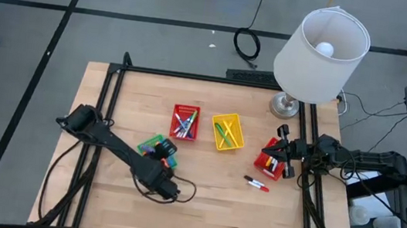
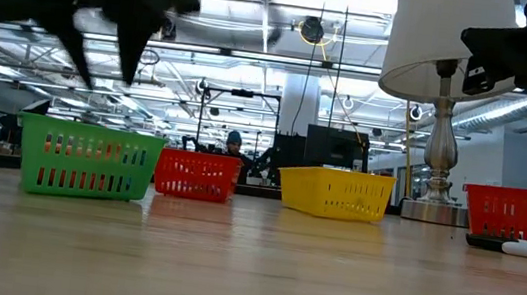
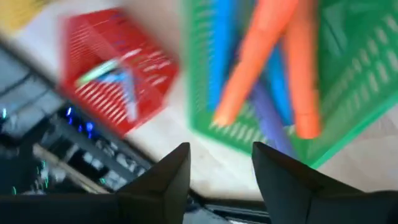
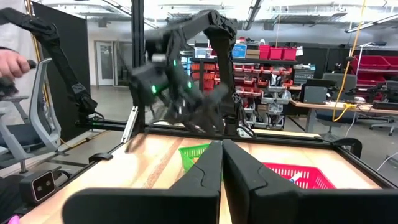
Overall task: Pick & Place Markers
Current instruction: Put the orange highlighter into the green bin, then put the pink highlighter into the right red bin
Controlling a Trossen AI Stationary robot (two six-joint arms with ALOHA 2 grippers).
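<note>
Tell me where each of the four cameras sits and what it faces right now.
High: overhead, straight down on the table; both arms show.
Low: tabletop level, facing the green basket; arms enter from above.
Left wrist: above the green basket with orange markers; left claw open.
Right wrist: level across the table; right claw shut, left arm beyond.
Shared: the green basket shows in all four.

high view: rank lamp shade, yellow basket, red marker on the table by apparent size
1. Lamp shade: largest by far, though it stands nearer the overhead camera, which inflates it.
2. Yellow basket.
3. Red marker, lying loose on the table: smallest, a thin sliver.
</note>
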